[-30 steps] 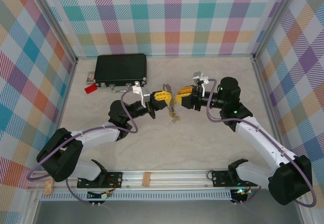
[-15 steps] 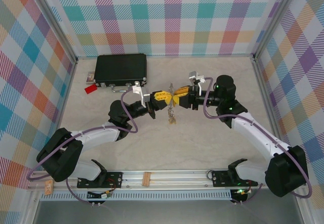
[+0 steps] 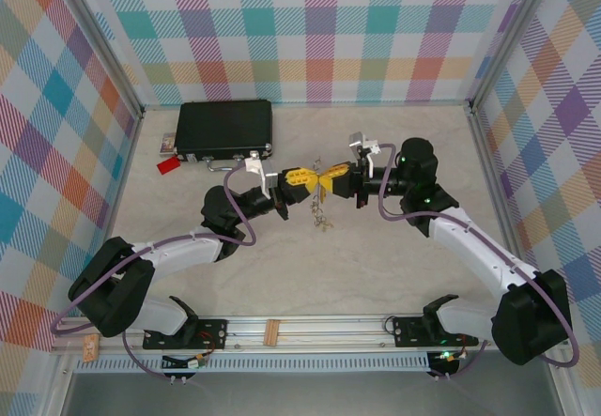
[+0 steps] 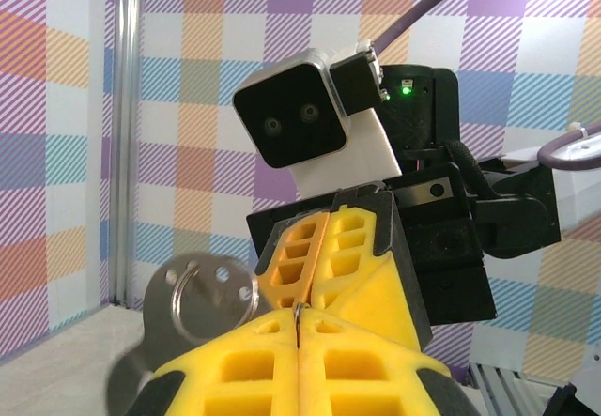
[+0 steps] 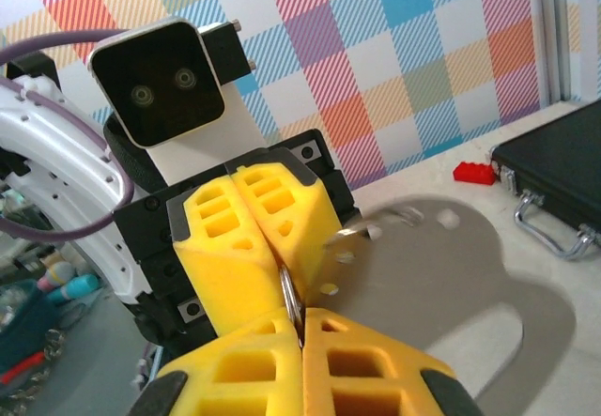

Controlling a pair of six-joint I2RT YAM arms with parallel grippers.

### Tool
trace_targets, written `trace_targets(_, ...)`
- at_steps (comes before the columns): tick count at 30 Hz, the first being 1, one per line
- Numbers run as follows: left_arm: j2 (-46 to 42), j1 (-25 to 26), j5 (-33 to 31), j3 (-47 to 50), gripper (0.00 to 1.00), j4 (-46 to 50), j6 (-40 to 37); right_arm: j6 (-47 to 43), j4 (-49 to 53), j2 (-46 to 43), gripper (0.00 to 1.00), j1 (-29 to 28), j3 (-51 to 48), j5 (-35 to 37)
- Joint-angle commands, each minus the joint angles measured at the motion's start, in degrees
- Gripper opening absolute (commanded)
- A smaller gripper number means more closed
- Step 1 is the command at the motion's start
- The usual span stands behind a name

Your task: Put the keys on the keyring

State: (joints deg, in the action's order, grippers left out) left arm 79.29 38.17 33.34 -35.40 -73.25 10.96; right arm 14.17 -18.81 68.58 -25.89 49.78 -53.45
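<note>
Where the two arms met tip to tip above the middle of the table [image 3: 376, 275], the left gripper [image 3: 306, 179] and the right gripper [image 3: 334, 183] were each clamped fully closed on the keyring [image 5: 286, 296], its thin wire pinched between them. The keys [image 3: 323, 212] hung just beneath it, well right of the black case [image 3: 225, 127].

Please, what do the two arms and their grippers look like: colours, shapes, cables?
The left arm and right arm: white shells, black joints, a purple cable along each. The left gripper and right gripper: yellow wedge-shaped fingers with open square cells, on black bodies. Each wrist carries a white camera box with a black face.
</note>
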Motion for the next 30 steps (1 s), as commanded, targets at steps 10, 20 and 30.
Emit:
trace_targets(10, -1.02, -1.72, 0.89, 1.07, 0.12, -2.73, 0.34, -14.85, 22.22, -2.67, 0.0, -0.48, 6.83, 5.68)
trace_targets(20, -3.33, -5.3, 4.47, 4.01, 0.14, 4.24, -4.05, -30.6, 44.86, 3.05, 0.0, -0.57, 16.86, 12.96)
trace_targets(30, -6.99, -5.65, 7.57, 2.04, 0.17, 24.16, -16.76, -43.08, 58.27, 9.31, 0.0, -4.41, 23.77, 22.76)
